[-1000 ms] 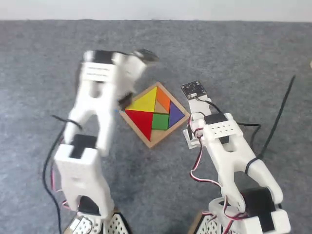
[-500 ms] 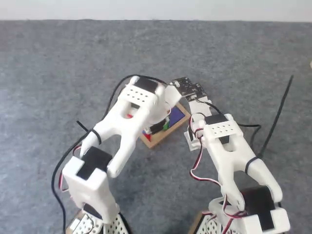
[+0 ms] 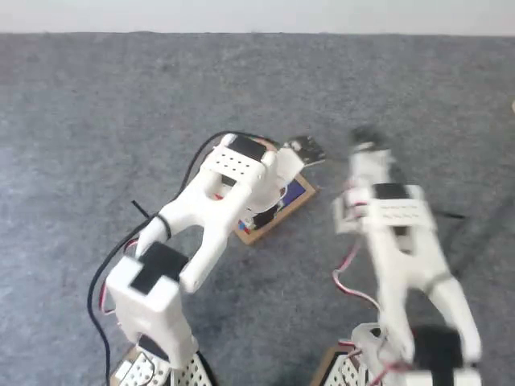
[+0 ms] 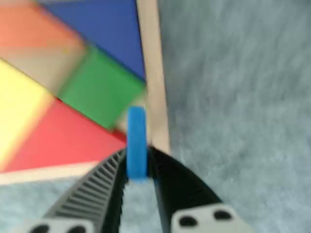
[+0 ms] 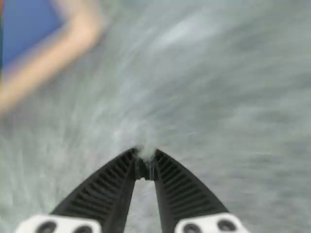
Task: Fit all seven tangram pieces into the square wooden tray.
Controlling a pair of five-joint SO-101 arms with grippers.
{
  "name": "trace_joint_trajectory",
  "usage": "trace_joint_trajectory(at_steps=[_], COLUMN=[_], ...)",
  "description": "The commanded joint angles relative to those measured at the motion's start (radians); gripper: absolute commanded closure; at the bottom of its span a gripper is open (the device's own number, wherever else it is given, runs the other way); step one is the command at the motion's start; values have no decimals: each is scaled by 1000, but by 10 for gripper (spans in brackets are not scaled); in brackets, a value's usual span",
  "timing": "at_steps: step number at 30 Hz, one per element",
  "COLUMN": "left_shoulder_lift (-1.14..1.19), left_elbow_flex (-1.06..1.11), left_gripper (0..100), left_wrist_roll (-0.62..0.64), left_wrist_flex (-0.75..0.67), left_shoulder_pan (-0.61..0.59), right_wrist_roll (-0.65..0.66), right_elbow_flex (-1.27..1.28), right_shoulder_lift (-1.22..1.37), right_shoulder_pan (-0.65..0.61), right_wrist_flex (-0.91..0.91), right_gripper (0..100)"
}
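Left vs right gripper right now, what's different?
The left gripper is shut on a blue piece; the right gripper is shut on nothing. The left gripper sits at the wooden tray's rim, the right gripper over grey mat beside it. Both have black ridged jaws.

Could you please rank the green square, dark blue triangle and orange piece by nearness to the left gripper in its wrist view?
1. Green square wooden piece, by the left gripper's tips.
2. Dark blue triangle, beyond it along the tray rim.
3. Orange piece, farthest.
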Motion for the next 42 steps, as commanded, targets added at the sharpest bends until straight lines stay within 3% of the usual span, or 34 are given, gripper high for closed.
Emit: trace_joint_trajectory(at_steps=[1,7,17,31,37,42], left_shoulder_lift=[-26,-58,-9,29,29,29], left_elbow_flex=[-76,-116,-117,-117,-117,-122], left_gripper=[988,988,988,986,887,878], left_wrist_roll=[49,83,78,83,81,48], left_wrist_flex=[0,21,32,38,38,38], left_shoulder_pan=[-17,-29,-21,2,-11,-38], right_wrist_roll=[-25,21,60,77,78,78], right_elbow_flex=[-52,101,292,311,311,311], right_shoulder_lift=[-228,-541,-802,-825,-823,-823], right_shoulder_pan=[44,54,65,64,64,64], right_wrist_flex=[81,94,33,28,28,28], right_gripper=[990,990,990,990,990,990])
